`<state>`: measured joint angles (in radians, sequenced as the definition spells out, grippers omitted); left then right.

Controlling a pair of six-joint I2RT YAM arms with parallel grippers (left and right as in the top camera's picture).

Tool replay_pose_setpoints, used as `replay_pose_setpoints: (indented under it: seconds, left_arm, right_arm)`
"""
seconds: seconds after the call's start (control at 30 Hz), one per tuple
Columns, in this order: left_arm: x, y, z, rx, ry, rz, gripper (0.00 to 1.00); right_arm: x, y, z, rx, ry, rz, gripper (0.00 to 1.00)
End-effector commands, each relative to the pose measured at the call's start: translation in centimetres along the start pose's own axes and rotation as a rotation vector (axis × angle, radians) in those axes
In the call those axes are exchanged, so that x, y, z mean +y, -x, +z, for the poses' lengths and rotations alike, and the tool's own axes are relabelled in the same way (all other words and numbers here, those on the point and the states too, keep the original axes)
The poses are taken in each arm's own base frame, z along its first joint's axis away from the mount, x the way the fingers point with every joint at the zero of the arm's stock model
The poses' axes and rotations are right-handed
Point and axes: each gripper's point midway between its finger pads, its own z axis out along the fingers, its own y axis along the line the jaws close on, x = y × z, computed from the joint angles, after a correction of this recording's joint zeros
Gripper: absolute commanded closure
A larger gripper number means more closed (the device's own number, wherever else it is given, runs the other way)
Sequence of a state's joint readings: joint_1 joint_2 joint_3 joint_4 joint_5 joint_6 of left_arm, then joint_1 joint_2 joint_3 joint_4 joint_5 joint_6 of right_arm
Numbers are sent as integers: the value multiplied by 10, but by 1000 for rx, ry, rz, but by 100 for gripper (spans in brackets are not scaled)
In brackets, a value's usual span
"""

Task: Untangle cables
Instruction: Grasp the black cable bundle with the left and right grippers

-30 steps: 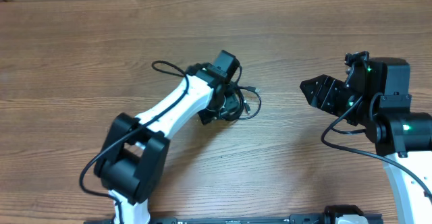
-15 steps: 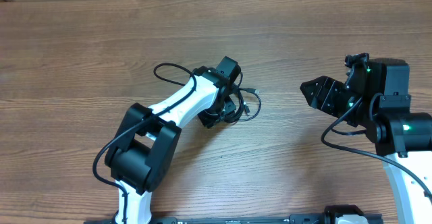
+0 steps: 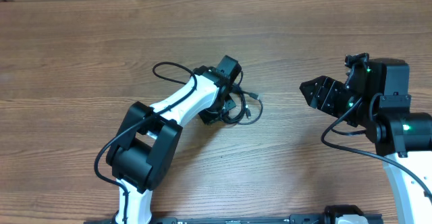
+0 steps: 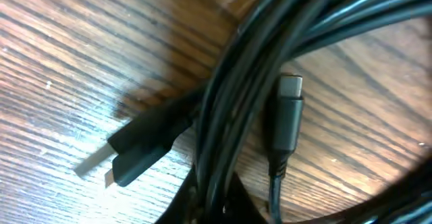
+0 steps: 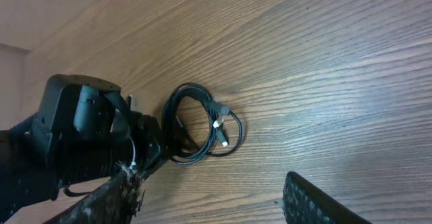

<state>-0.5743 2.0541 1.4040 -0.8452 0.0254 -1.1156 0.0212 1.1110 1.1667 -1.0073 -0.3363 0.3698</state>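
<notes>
The cables (image 3: 244, 106) lie as a small black coil with silver-tipped plugs at the table's middle. My left gripper (image 3: 225, 108) is down on the coil's left side. In the left wrist view the cables (image 4: 237, 96) run as a bundle between the jaws of that gripper (image 4: 221, 207), which is shut on them. One plug (image 4: 289, 113) and a second plug (image 4: 143, 148) rest on the wood. My right gripper (image 3: 308, 89) hovers open to the right, apart from the coil. In the right wrist view the cables (image 5: 202, 126) lie ahead of the right gripper (image 5: 209, 207).
The left arm's own thick black wire (image 3: 165, 69) loops over the table to the left of the coil. Wooden tabletop (image 3: 304, 28) spreads all round. The left arm's wrist (image 5: 74, 123) shows in the right wrist view beside the coil.
My left gripper has shut on the cable bundle. The left arm's elbow swung right and the coil shifted slightly. The right arm has stayed put.
</notes>
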Motion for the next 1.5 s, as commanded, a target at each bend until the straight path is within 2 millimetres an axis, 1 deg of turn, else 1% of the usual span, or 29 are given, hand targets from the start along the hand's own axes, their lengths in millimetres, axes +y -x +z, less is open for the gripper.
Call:
replay_pose_setpoints:
  seconds: [0.0,0.07,0.13,0.2,0.23,0.27,0.33,0.4,0.5,0.6,0.67,0.73,0.83,0.97,1.07,1.17,1.2,1.23,1.3,1.33,1.4,1.47]
  left_arm:
    - [-5,4,5,22,-14,61,96]
    - [-17,9,-11,20,-77,200,96]
    - [-33,13,-32,15,-159,331,96]
    - [-52,11,-63,14,-289,492,96]
    - [-58,8,-76,13,-339,567,96]
    - [-63,3,-94,9,-400,679,96]
    - [-64,-3,-118,-17,-471,857,96]
    - [-61,-5,-137,-59,-504,970,96]
    - [-59,-6,-162,-112,-558,1058,96]
    - [-60,-9,-182,-136,-646,1121,96]
    - [-57,-4,-189,-146,-669,1113,96]
    - [-54,2,-191,-142,-686,1094,96]
    - [-51,9,-195,-134,-726,1067,96]
    - [-48,16,-196,-140,-723,1041,96]
    - [-47,20,-195,-118,-714,951,96]
    - [-47,27,-193,-105,-683,830,96]
    - [-46,30,-192,-103,-674,791,96]
    - [-47,32,-192,-100,-668,752,96]
    - [-49,35,-193,-101,-672,702,96]
    - [-51,37,-195,-99,-680,664,96]
    - [-53,39,-196,-89,-689,603,96]
    - [-56,40,-198,-78,-700,555,96]
  right_arm:
    - [5,7,-5,-24,5,-9,33]
    - [5,7,-5,-24,6,-9,33]
    - [7,8,-5,-26,15,-12,33]
    - [14,10,-5,-29,52,-41,35]
    - [19,11,-6,-31,81,-61,36]
    - [28,13,-7,-37,124,-77,36]
    - [38,17,-8,-48,175,-97,36]
    - [44,19,-6,-59,190,-115,37]
    - [49,18,2,-41,200,-129,39]
    - [53,15,16,-5,205,-138,39]
    - [57,13,26,18,217,-139,41]
    - [65,11,33,40,248,-147,42]
    - [69,8,46,70,255,-142,42]
    - [74,3,63,110,256,-110,43]
    - [86,0,75,130,277,-56,43]
    - [106,-3,85,140,310,16,43]
    - [109,-4,90,145,297,68,43]
    - [110,-6,96,148,276,124,44]
    - [108,-12,109,154,218,222,51]
    - [108,-17,119,162,182,280,53]
    - [110,-24,130,178,165,313,53]
    - [113,-25,140,183,167,333,53]
